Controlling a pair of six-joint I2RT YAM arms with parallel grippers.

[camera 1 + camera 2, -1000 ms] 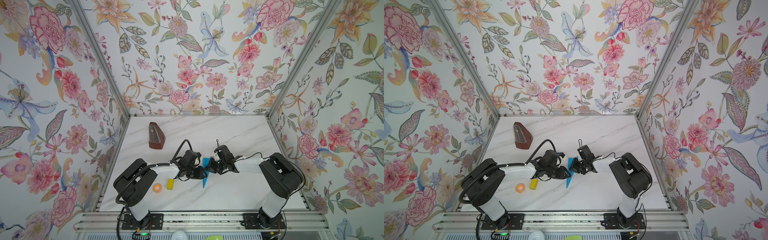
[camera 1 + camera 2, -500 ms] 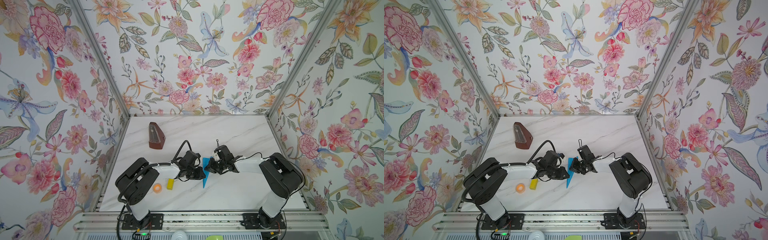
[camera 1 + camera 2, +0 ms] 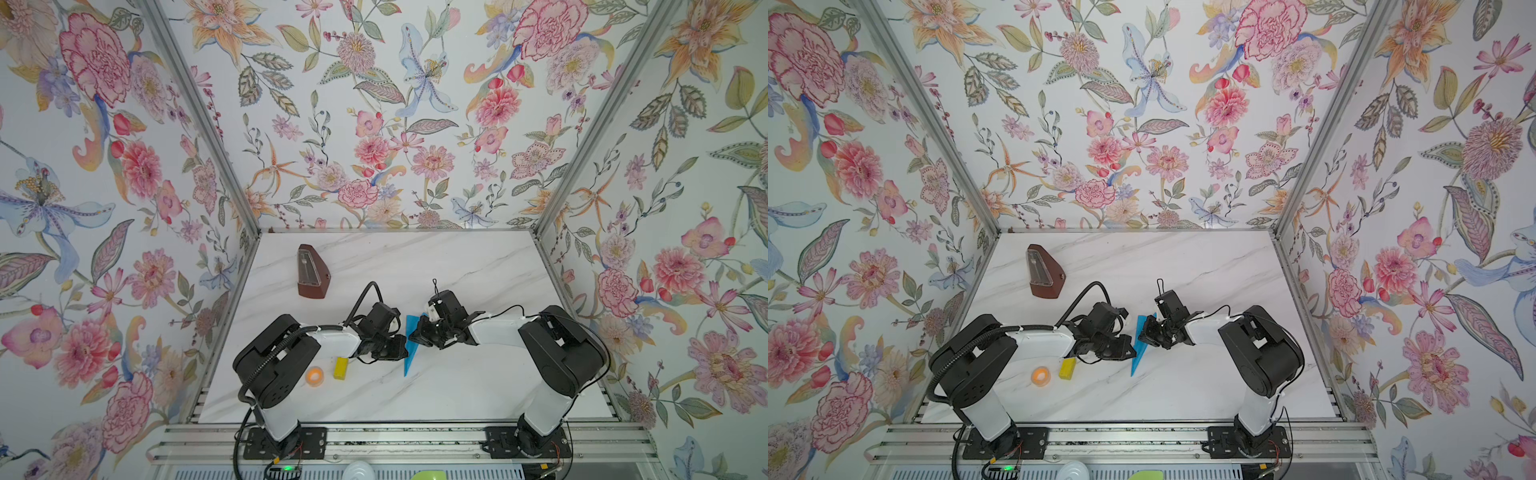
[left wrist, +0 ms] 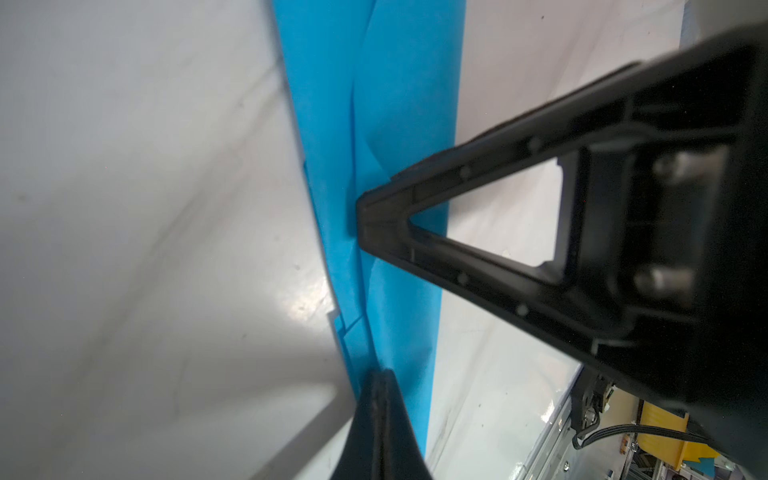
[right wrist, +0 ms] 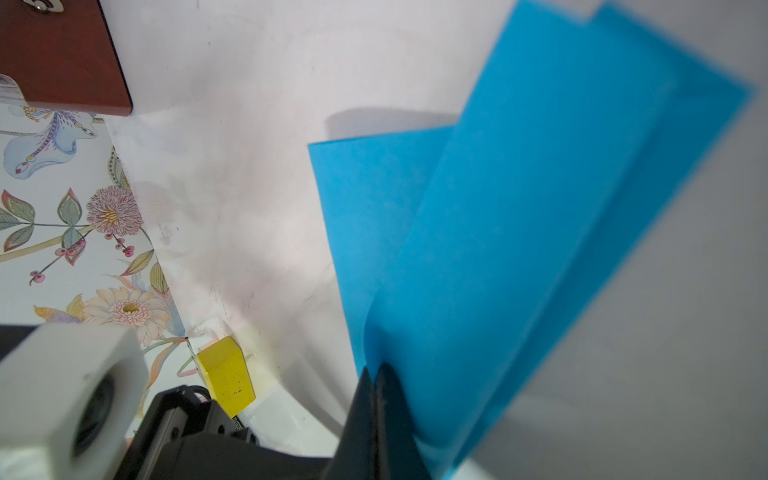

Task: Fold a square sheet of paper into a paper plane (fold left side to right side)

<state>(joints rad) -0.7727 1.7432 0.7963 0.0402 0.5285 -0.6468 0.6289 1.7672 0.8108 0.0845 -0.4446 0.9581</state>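
Where both arms meet at the middle of the table (image 3: 457, 266), 1 paper plane (image 3: 408, 353) is logged: blue, dart-shaped, tip pointed toward the arm bases, set betw. the grippers. L gripper (image 4: 376, 384): clamped on its centre crease. R gripper (image 5: 376, 376): clamped on a raised wing flap. Also listed, left-arm side: yellow block (image 3: 340, 368), orange tape roll (image 3: 314, 376), brown metronome (image 3: 311, 272).

We had open table (image 3: 457, 266) across the back and whole right side. Left was cluttered: brown wedge case (image 3: 311, 272) at back-left, yellow block (image 3: 340, 368) and orange roll (image 3: 314, 376) just beside the left arm. Centre was tight: left gripper (image 3: 404, 347) and right gripper (image 3: 414, 335) nearly tip to tip on the paper plane (image 3: 408, 362).
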